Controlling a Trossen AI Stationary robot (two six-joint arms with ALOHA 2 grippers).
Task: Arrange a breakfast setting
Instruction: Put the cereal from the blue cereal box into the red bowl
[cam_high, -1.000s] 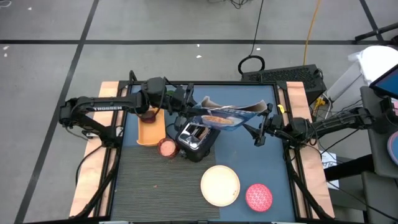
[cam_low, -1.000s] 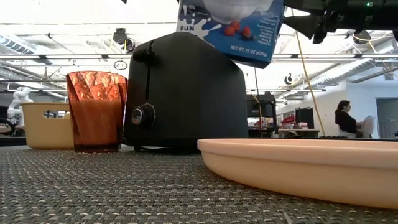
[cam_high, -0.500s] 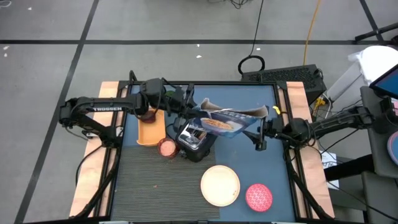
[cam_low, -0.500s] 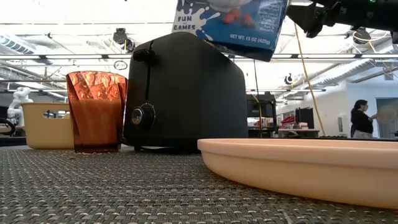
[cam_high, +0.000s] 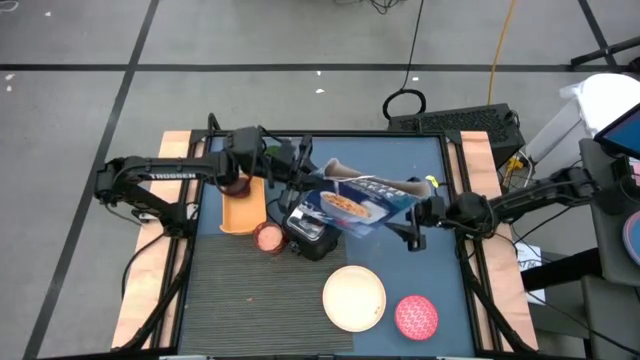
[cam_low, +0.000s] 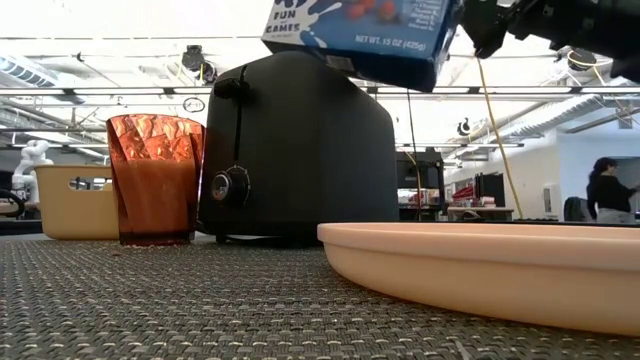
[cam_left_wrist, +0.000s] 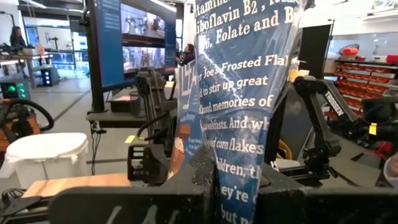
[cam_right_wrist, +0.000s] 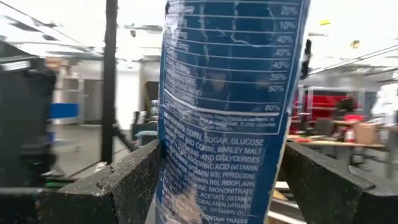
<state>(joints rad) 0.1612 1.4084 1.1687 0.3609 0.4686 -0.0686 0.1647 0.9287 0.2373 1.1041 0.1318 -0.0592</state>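
A blue cardboard cereal box (cam_high: 358, 203) with white print hangs tilted in the air above the glossy black toaster (cam_high: 310, 225), held by the left arm alone. The left gripper (cam_high: 297, 175) is pinched tight on the box's crumpled far-left flap, its dark fingers (cam_left_wrist: 202, 180) pressing the thin card between them. The right gripper (cam_high: 413, 212) is open around the box's right end, and its jaws stand wide apart around the panel of small ingredient print.

On the worktop (cam_high: 425, 165), a ribbed grey woven mat (cam_high: 240, 290) carries the round, smooth cream plate (cam_high: 354, 297) at the near middle, bare on top. Just right of it sits the smaller round pink bowl (cam_high: 417, 315), speckled in texture. A faceted amber-red tumbler (cam_low: 153, 180) stands just left of the toaster, and beyond it lies the orange square container (cam_high: 242, 205), holding a dark round object. In the low view a person (cam_low: 605, 187) stands far off in the room at right.
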